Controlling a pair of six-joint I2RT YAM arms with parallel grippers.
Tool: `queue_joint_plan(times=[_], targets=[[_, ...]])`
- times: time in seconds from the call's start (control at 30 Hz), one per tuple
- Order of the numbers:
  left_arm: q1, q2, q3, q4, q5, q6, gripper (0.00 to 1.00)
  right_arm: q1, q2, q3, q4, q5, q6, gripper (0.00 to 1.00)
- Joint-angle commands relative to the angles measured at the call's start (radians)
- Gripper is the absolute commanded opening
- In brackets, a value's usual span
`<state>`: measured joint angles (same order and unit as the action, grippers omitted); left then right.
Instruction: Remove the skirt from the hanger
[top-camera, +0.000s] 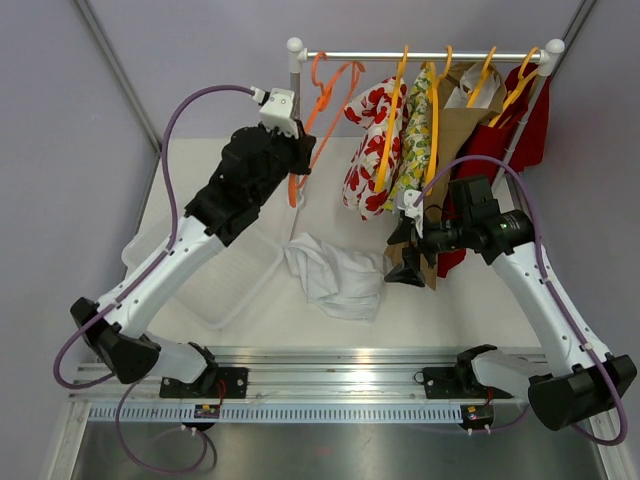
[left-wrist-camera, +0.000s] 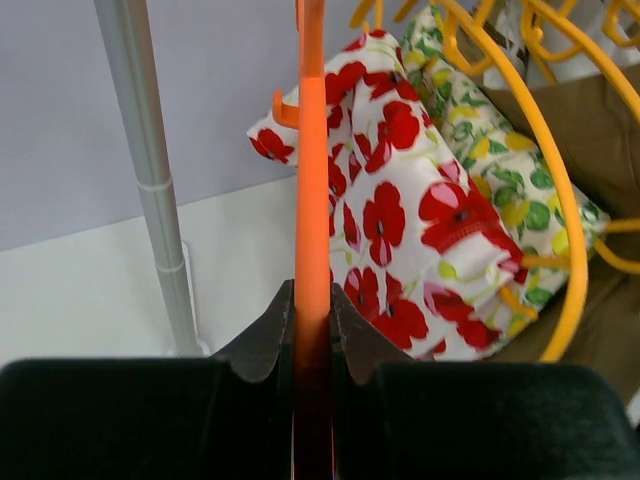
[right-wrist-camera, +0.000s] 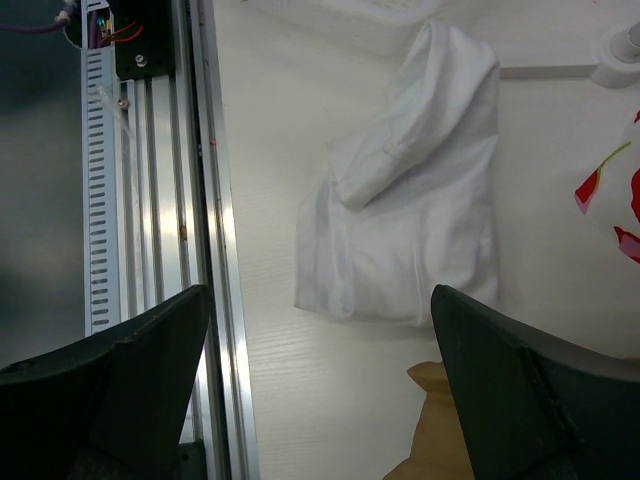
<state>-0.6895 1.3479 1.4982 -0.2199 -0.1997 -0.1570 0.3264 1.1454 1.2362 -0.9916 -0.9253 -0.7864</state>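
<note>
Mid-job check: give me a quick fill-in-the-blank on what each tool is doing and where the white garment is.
1. The left tool is shut on the ____ hanger.
2. The right tool is ____ and holds nothing.
3. The white garment lies crumpled on the ____, off any hanger.

Missing words: orange; open; table.

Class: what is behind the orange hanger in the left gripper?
Behind the orange plastic hanger: a white garment with red poppies, then a lemon-print one. A brown garment farther on is partly covered.
</note>
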Motion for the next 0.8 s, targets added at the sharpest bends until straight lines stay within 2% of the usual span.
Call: queue_joint_plan(times=[0.0, 0.13, 0.3, 0.6, 0.63, 0.7, 0.73, 0.77], targets=[[-0.002, 0.094, 0.140, 0.105, -0.118, 0.020, 0.00, -0.029, -0.018, -0.014, 0.044, -0.075, -0.010, 1.00], [0.001, 0.196, 0.263, 0.056, -0.177, 0.025, 0.00, -0.056, -0.029, -0.046, 0.064, -0.093, -0.001, 0.99], [0.028, 0.272, 0.350, -0.018, -0.181, -0.004, 0.00, -0.110, -0.047, -0.086, 0.084, -0.122, -0.005, 0.99], [0.045, 0.269, 0.306, -0.035, -0.121, -0.053, 0.02, -0.168, -0.065, -0.130, 0.090, -0.162, -0.025, 0.99], [0.048, 0.263, 0.287, -0.033, -0.115, -0.056, 0.05, -0.171, -0.065, -0.132, 0.090, -0.164, -0.027, 0.99], [0.050, 0.240, 0.274, -0.024, -0.092, -0.065, 0.30, -0.184, -0.067, -0.133, 0.085, -0.164, -0.033, 1.00], [0.050, 0.229, 0.264, -0.021, -0.083, -0.072, 0.45, -0.191, -0.069, -0.133, 0.073, -0.165, -0.039, 1.00], [0.050, 0.217, 0.263, -0.024, -0.073, -0.075, 0.66, -0.205, -0.070, -0.133, 0.071, -0.168, -0.043, 0.99]])
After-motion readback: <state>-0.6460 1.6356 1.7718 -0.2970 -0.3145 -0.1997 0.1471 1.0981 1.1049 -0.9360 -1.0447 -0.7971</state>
